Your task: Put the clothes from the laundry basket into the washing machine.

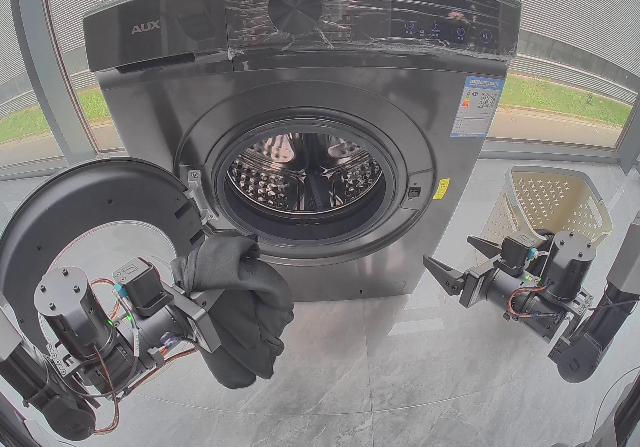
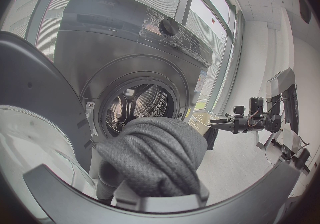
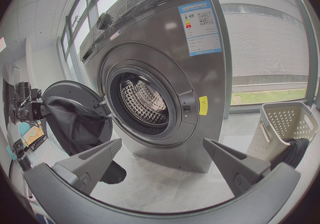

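My left gripper (image 1: 193,298) is shut on a dark grey garment (image 1: 243,305) that hangs from it in front of the washing machine (image 1: 300,135), below and left of the drum opening (image 1: 303,182). In the left wrist view the bunched garment (image 2: 153,158) covers the fingers. The round door (image 1: 87,215) stands swung open to the left. My right gripper (image 1: 453,265) is open and holds nothing, to the right of the machine and in front of the beige laundry basket (image 1: 553,202). Another dark cloth (image 3: 295,151) hangs over the laundry basket (image 3: 286,124) rim.
Grey tiled floor (image 1: 400,375) stretches in front of the machine. Windows and a metal frame post (image 1: 40,48) stand behind it. The open door takes up the room beside my left arm.
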Controlling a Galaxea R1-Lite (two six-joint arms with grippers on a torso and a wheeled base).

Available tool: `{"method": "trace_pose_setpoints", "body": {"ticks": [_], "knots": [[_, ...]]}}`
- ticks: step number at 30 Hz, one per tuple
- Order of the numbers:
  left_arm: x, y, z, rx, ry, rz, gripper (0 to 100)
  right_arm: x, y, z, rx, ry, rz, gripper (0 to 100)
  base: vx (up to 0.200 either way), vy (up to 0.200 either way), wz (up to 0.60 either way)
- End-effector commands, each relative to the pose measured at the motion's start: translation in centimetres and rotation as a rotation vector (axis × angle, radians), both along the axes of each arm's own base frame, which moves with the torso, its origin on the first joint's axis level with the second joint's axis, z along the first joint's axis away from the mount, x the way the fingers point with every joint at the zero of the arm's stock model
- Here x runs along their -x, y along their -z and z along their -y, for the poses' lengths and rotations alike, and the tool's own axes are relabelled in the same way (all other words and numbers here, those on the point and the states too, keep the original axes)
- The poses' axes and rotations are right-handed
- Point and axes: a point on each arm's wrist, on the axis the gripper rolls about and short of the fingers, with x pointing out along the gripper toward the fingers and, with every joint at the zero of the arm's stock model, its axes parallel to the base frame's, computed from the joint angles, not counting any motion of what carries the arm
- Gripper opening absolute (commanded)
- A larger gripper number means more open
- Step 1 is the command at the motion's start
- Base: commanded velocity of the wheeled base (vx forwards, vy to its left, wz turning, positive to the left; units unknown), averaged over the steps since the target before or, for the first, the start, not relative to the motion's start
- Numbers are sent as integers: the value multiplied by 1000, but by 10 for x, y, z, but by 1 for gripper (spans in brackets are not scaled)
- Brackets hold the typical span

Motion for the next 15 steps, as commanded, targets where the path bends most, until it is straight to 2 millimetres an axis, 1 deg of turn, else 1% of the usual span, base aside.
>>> {"method": "trace_pose_setpoints", "body": {"ticks": [1,4,13,15], "knots": [[-2,4,2,-8,2,-15,0,0,-1,-1,-2,-6,4,100,200,0,0],[-3,6,2,-14,-1,-22,0,0,1,-2,0,-7,-2,100,200,0,0],[0,8,4,-28,13,-26,0,0,0,-3,-2,-9,2,100,0,0,0],[-1,8,4,-30,13,-26,0,0,0,-3,-2,-10,2,100,200,0,0]]}}
